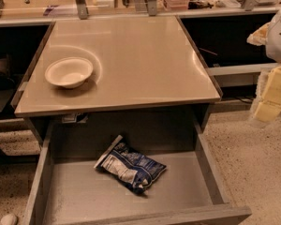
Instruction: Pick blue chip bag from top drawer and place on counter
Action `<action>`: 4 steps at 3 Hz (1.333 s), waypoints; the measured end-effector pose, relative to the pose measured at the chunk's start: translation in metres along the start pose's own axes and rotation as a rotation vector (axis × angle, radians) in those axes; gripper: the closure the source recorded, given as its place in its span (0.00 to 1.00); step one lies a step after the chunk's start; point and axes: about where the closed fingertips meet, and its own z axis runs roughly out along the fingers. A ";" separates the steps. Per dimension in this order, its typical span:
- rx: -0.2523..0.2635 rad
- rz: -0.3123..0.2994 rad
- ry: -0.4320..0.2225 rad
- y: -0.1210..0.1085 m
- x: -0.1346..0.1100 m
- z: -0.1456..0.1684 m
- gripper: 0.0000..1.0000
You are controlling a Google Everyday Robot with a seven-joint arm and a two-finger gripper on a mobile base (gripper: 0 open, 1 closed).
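Observation:
The blue chip bag (129,166) lies flat on the floor of the open top drawer (79,191), toward the back and slightly left of centre, with its white panel facing up. The drawer is pulled out below the counter (140,55), a glossy beige tabletop. My gripper (271,95) shows as a blurred pale yellow shape at the right edge of the view, beside the counter's right side, well above and to the right of the bag. It holds nothing that I can see.
A white round bowl (69,71) stands on the left part of the counter. A wooden bench with metal posts (79,1) and assorted items runs along the back. Speckled floor (253,172) lies to the right of the drawer.

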 end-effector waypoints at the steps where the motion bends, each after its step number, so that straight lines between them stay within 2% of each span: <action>1: -0.002 0.000 -0.007 0.004 -0.001 0.002 0.00; 2: -0.061 0.004 -0.057 0.034 -0.014 0.022 0.00; 3: -0.192 -0.023 -0.076 0.088 -0.042 0.075 0.00; 4: -0.189 -0.023 -0.077 0.087 -0.043 0.074 0.00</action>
